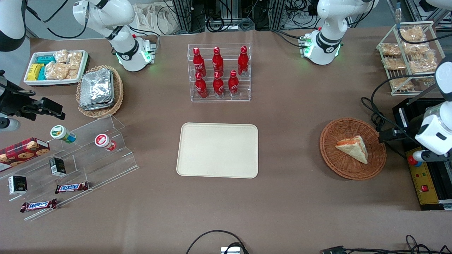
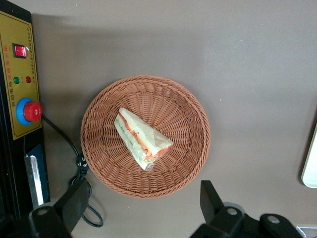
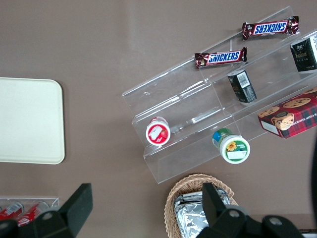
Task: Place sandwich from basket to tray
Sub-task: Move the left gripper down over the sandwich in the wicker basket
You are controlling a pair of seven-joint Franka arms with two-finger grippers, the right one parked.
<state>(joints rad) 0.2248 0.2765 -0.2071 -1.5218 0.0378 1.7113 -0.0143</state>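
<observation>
1. The sandwich (image 2: 142,138) lies in the basket (image 2: 188,163), well apart from the tray (image 1: 217,150).
2. Risk: the soft wedge could be crushed or slip out if the fingers (image 2: 210,196) close on its sloped faces; the light basket could also shift.
3. The gripper (image 2: 141,206) hangs above the basket's edge, pointing down, fingers spread wide and holding nothing.

1 sandwich (image 1: 353,148) in 1 red-brown basket (image 1: 332,155); 1 cream tray (image 1: 217,150). 6 red bottles (image 1: 218,70) in rack, 2 Snickers bars (image 1: 72,187), 2 capped cups (image 1: 63,134), 1 cookie box (image 1: 23,150). 1 gripper (image 2: 141,210), wide apart, above basket.
</observation>
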